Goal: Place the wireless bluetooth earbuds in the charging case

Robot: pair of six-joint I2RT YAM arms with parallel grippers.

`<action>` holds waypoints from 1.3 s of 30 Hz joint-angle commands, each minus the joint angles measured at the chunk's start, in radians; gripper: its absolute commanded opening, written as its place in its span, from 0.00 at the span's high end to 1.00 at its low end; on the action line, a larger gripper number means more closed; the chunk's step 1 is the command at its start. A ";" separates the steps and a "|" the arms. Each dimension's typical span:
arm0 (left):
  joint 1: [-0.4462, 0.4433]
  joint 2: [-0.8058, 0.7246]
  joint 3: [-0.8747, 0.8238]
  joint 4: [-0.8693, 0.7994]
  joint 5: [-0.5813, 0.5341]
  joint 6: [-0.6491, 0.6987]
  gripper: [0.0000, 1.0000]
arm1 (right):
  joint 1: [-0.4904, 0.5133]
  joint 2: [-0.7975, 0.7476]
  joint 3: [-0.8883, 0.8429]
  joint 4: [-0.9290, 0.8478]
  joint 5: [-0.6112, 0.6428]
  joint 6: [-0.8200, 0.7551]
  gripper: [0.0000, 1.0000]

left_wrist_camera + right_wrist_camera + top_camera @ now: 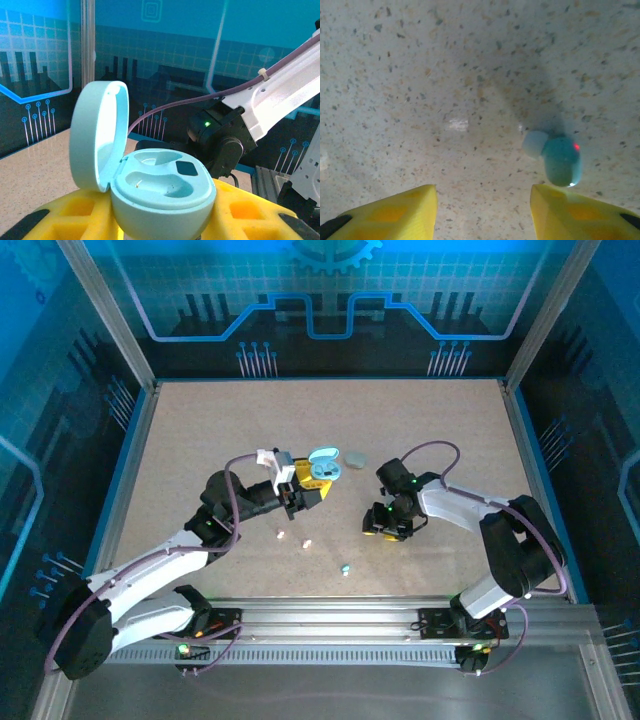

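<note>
Right wrist view: right jaws stood open, nothing between them, aimed down at the tabletop (pixel 420 75). Teal earbud (pixel 561 161) lay just ahead of the fingertip (pixel 570 210) on the view's right, off the jaws' centreline. Its long axis ran diagonally, with the pale tip pointing up-left, away from the jaws. My read: a sideways shift was needed before closing, and the right arm was nearer.

Left wrist view: left jaws gripped the charging case (pixel 160 192), lid (pixel 97 135) up, both wells empty.

Top view added layout: the case sat left of the right jaws, apart from them. Pale buds (pixel 281 533) and a teal one (pixel 345 569) lay loose. Couldn't tell if that teal one was the same bud.
</note>
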 commanded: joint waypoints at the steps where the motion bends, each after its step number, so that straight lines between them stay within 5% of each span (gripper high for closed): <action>1: -0.002 -0.021 0.012 0.003 -0.005 0.028 0.73 | 0.011 0.013 -0.006 -0.004 0.068 0.017 0.47; 28: -0.003 -0.027 0.018 -0.020 -0.002 0.028 0.73 | -0.021 0.072 0.075 0.009 0.166 -0.053 0.48; 39: -0.003 -0.025 0.019 -0.020 0.004 0.025 0.73 | -0.025 0.109 0.119 -0.030 0.189 -0.109 0.57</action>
